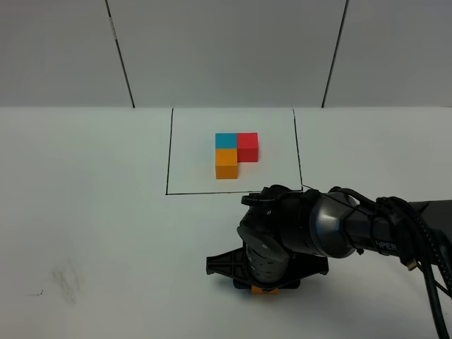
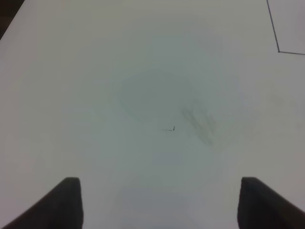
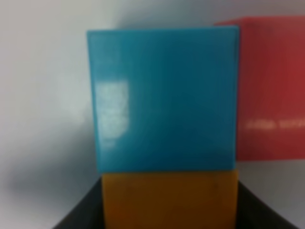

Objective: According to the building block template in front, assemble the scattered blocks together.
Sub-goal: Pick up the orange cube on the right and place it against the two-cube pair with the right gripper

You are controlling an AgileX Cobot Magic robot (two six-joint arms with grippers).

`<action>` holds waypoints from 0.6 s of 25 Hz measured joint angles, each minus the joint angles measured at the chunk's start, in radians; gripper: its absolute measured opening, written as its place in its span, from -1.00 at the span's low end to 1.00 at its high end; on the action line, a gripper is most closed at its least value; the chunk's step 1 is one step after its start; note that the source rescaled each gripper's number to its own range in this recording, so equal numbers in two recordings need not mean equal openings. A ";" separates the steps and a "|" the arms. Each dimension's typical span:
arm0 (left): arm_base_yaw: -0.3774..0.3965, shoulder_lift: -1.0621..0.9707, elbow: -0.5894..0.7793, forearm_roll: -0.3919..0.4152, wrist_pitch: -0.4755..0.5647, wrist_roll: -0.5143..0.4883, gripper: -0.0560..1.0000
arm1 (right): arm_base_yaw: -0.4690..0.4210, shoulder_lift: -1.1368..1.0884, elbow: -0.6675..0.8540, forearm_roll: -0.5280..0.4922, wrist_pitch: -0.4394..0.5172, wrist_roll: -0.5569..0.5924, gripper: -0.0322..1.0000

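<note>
The building block template [image 1: 236,155] is an L of blue, red and orange cubes inside a thin black rectangle [image 1: 169,152] at mid table. My right gripper [image 1: 265,284] points down in front of that rectangle and covers the scattered blocks; only a bit of the orange block [image 1: 265,290] shows under it. In the right wrist view my right gripper [image 3: 169,212] is shut on the orange block [image 3: 169,200], which touches the blue block [image 3: 162,100]. The red block [image 3: 271,90] sits beside the blue one. My left gripper [image 2: 159,205] is open and empty over bare table.
The white table [image 1: 106,212] has a grey smudge [image 1: 67,282] at the front left, which also shows in the left wrist view [image 2: 198,124]. A corner of the black rectangle [image 2: 279,51] shows there too. A panelled wall [image 1: 226,49] stands behind.
</note>
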 joint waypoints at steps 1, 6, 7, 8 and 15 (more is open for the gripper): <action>0.000 0.000 0.000 0.000 0.000 0.000 0.06 | 0.000 0.000 0.000 0.000 0.000 0.000 -0.51; 0.000 0.000 0.000 0.000 0.000 0.000 0.06 | 0.000 0.000 0.000 0.001 0.001 -0.012 -0.52; 0.000 0.000 0.000 0.000 0.000 0.000 0.06 | 0.000 0.000 0.000 0.002 0.002 -0.012 -0.52; 0.000 0.000 0.000 0.000 0.000 0.000 0.06 | -0.001 0.000 0.000 0.003 0.003 -0.013 -0.52; 0.000 0.000 0.000 0.000 0.000 -0.001 0.06 | -0.002 0.000 -0.002 0.034 0.012 -0.035 -0.52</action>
